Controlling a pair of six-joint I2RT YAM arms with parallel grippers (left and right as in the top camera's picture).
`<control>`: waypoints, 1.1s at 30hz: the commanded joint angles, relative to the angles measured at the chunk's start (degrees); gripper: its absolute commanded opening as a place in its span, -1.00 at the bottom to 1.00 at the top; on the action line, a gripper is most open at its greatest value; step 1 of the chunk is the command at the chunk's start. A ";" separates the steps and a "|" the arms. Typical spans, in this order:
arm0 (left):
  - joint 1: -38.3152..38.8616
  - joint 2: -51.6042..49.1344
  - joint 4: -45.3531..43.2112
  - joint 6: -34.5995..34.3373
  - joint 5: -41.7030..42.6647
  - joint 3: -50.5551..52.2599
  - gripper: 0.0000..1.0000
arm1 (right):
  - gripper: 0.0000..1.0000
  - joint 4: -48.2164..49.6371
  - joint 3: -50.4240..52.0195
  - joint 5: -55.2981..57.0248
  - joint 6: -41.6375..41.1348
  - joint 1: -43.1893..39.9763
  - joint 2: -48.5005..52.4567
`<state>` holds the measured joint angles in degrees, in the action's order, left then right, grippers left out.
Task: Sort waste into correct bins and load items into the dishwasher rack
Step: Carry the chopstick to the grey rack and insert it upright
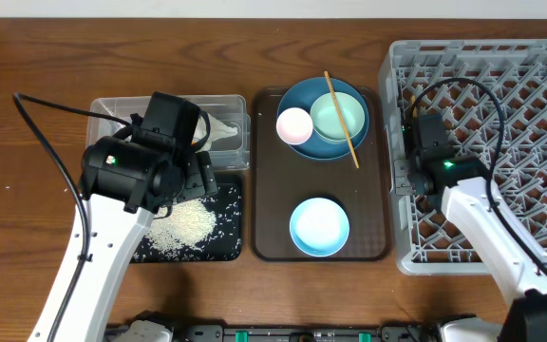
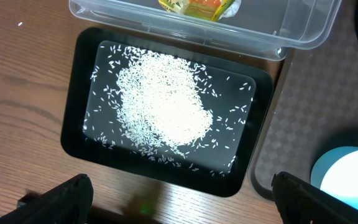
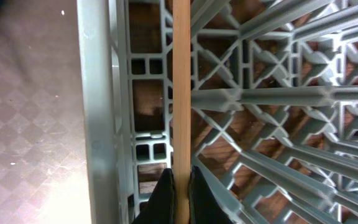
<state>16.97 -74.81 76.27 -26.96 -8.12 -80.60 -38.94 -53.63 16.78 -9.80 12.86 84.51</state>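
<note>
Chopstick — in right end effector, at rack

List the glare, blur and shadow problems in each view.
Overhead: sharp, evenly lit table, soft shadows. Left wrist: the rice pile blows out white on the black tray; the left hand is dark and blurred at the bottom edge. Right wrist: the brown tray is blurred with a glare patch; the chopstick and rack look sharper.

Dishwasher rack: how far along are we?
Done: nothing in the rack yet. In hand: right claw shut on one chopstick at the grey rack. Remaining: other chopstick, dark blue bowl, mint bowl, light blue bowl, pink cup, all on the brown tray.
</note>
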 commanded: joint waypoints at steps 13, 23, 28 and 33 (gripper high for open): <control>-0.28 -0.22 0.20 0.31 -0.94 0.13 0.89 | -0.69 0.42 0.24 1.03 0.68 -1.01 0.50; -0.28 -0.22 0.20 0.31 -0.96 0.13 0.89 | -0.74 -0.52 -3.80 0.96 0.68 -0.90 -0.74; -0.31 -0.22 0.20 0.31 -0.94 0.13 0.89 | -0.67 -1.92 -7.08 -3.65 0.68 -0.42 -3.39; -0.28 -0.22 0.20 0.31 -0.94 0.13 0.90 | -0.58 -0.33 -7.41 -14.56 0.68 -0.09 -5.18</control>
<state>16.97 -74.81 76.27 -26.96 -8.12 -80.60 -39.81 -59.90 10.13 -9.41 12.93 80.42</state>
